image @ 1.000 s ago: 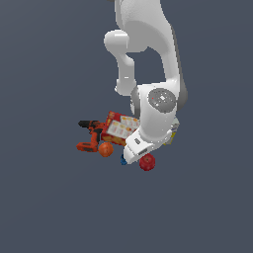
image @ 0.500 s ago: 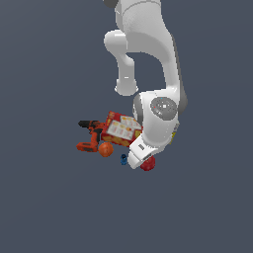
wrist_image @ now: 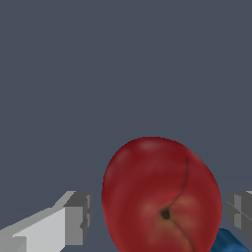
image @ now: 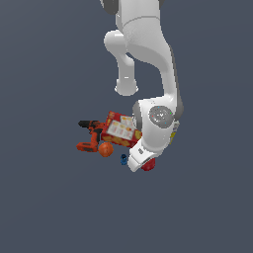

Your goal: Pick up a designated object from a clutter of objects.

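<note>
The designated object, a dark-red apple-like ball (wrist_image: 160,197) with a dimpled top, fills the wrist view between my two fingers. One grey finger (wrist_image: 74,219) stands on one side and the other finger (wrist_image: 240,209) on the opposite side, each with a small gap to the ball. My gripper (wrist_image: 157,214) is open around it. In the exterior view the white hand (image: 141,157) covers most of the ball (image: 149,165), at the right end of the clutter of objects; only its lower edge shows.
The red cracker box (image: 118,129), the orange-black power drill (image: 89,134), the orange ball (image: 105,149) and a tiny blue item (image: 123,158) lie to the exterior view's left of the hand. The blue item also shows beside the ball in the wrist view (wrist_image: 229,242).
The hand has come down over the red ball, which now shows less in the exterior view. The other objects have not moved.
</note>
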Robot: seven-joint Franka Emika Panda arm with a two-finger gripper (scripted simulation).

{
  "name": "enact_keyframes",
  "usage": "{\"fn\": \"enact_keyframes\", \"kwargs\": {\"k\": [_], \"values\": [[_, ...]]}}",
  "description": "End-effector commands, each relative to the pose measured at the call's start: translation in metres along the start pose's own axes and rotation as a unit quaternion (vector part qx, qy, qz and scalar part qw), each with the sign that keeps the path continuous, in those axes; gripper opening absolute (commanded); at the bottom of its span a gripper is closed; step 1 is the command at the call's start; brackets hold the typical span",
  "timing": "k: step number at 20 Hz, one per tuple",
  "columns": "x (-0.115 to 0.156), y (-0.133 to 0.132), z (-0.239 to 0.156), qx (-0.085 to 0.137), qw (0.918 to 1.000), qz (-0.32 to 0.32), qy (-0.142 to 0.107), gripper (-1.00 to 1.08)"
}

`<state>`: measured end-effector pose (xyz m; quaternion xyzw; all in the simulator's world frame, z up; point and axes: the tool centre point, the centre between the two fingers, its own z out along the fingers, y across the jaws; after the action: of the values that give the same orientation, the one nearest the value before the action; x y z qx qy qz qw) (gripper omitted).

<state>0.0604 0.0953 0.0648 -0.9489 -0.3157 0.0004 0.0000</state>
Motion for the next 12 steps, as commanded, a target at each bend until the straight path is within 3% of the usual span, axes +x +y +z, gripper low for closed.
{"fn": "enact_keyframes", "kwargs": {"k": [1, 6, 7, 12], "values": [[0.0, -0.0002, 0.0113, 0.0, 1.0, -0.001, 0.0, 1.0], [0.001, 0.0003, 0.0187, 0.0, 1.0, -0.001, 0.0, 1.0], [0.001, 0.0003, 0.0187, 0.0, 1.0, -0.001, 0.0, -1.0], [0.001, 0.0003, 0.0187, 0.0, 1.0, -0.001, 0.0, -1.0]]}}
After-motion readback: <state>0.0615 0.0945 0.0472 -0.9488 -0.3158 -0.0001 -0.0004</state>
